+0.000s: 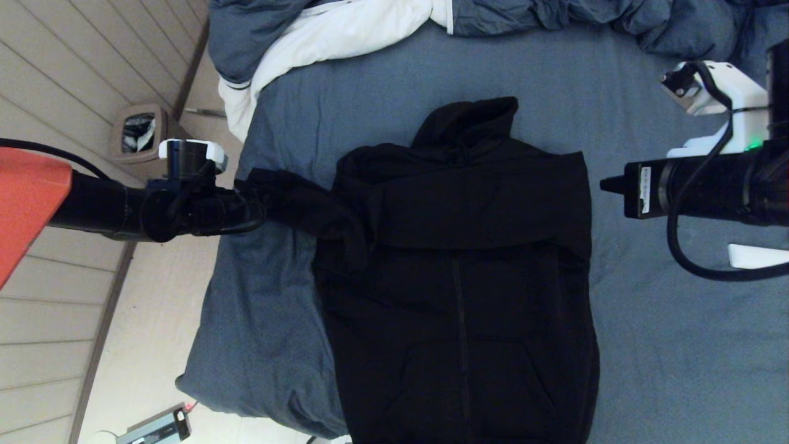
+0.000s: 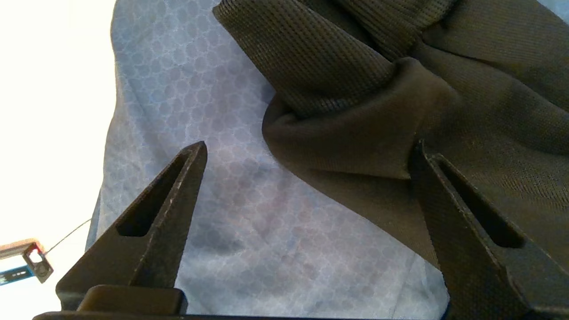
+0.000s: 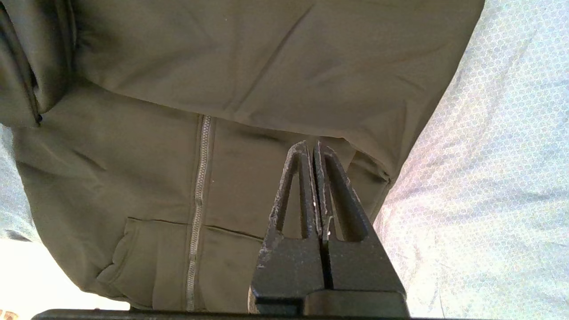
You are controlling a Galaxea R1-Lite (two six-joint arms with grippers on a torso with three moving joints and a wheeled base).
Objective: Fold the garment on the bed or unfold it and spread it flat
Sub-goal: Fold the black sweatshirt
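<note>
Garment (image 1: 462, 271), black knit hoodie, lying on bed (image 1: 666, 345). Left gripper (image 2: 306, 146) reaching level at its sleeve, fingers spread, gripping nothing. Right gripper (image 3: 311, 146) hovering beside garment, fingers pressed together.

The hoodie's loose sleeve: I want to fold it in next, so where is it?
In the head view the sleeve trails off the hoodie's left side over the bed, by the open left gripper.

The garment (image 1: 462, 277) lies mid-bed (image 1: 647, 339) — duvet (image 1: 345, 31) behind (1 sleeve reaching left).
</note>
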